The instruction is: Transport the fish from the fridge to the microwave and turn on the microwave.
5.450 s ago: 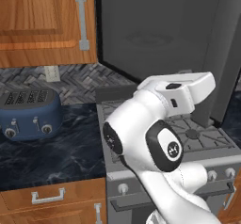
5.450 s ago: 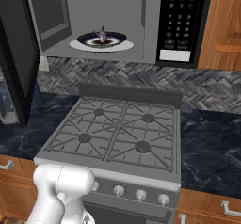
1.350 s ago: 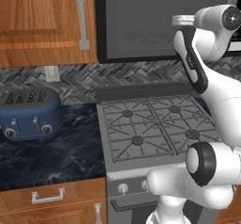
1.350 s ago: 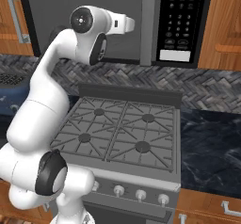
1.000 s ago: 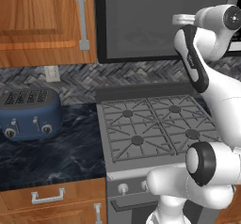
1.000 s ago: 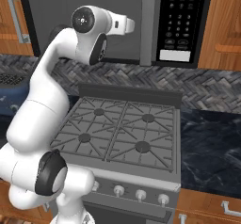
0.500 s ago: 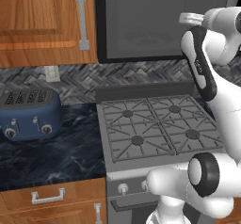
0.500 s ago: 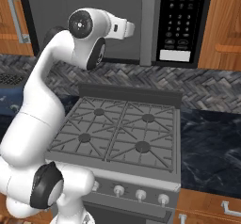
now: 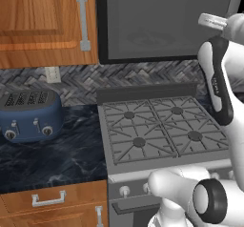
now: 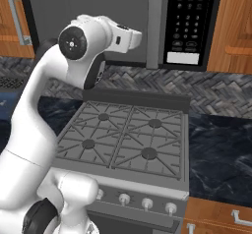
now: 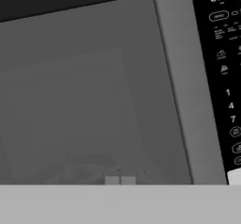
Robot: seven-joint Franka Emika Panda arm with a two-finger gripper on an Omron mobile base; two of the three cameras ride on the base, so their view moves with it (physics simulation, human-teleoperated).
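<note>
The microwave (image 10: 93, 12) hangs above the stove with its smooth grey door (image 9: 167, 21) closed. Its black control panel (image 10: 189, 21) sits at the right end and shows again as the control panel (image 11: 226, 77) along the right edge of the hand view. My gripper (image 11: 119, 180) is shut with nothing in it, its tips close in front of the door's (image 11: 94, 100) lower part, left of the panel. From the right base view the gripper (image 10: 137, 37) is above the door's bottom edge. The fish is hidden. The fridge is out of view.
A gas stove (image 9: 157, 130) with grey grates stands below the microwave. A blue toaster (image 9: 29, 114) sits on the dark marble counter (image 9: 52, 157) to the left. Wooden cupboards (image 9: 43, 21) flank the microwave, and the marble counter (image 10: 219, 154) continues right of the stove.
The microwave door, open with the fish on a plate inside several seconds ago, is now closed. Over the last second my hand has slid rightward along the door toward the control panel.
</note>
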